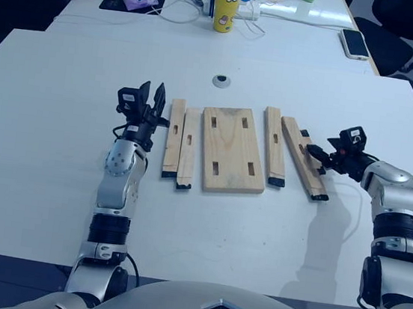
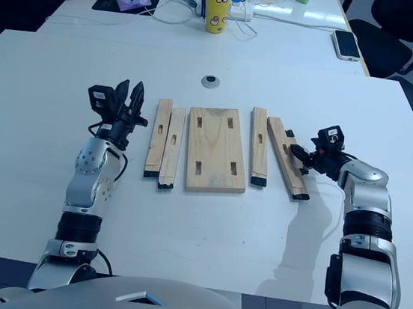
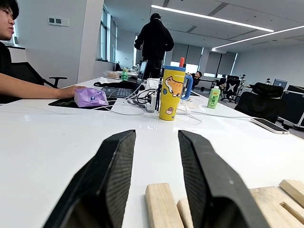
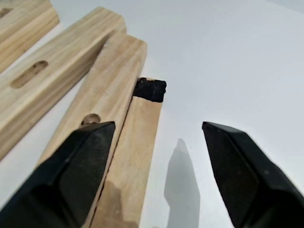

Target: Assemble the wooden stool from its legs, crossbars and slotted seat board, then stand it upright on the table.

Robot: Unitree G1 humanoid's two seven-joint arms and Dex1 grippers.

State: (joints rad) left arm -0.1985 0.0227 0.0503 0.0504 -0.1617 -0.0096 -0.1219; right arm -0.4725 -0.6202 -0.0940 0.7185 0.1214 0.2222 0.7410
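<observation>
Head view: slotted seat board lies flat at table ctr, two wooden bars on left, three on right. L gripper just beside left pair. R gripper at outermost right bar.
L wrist view: claw released, fingers spread, nothing between.
R wrist view: claw released, one finger over the bar, near black end cap.

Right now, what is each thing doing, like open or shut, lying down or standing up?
seat board: lying flat, nothing fitted.
left legs: lying flat, side by side.
right legs: lying flat, loose.
left tool: open, empty.
right tool: open, at the right legs.
yellow cup: upright.
</observation>
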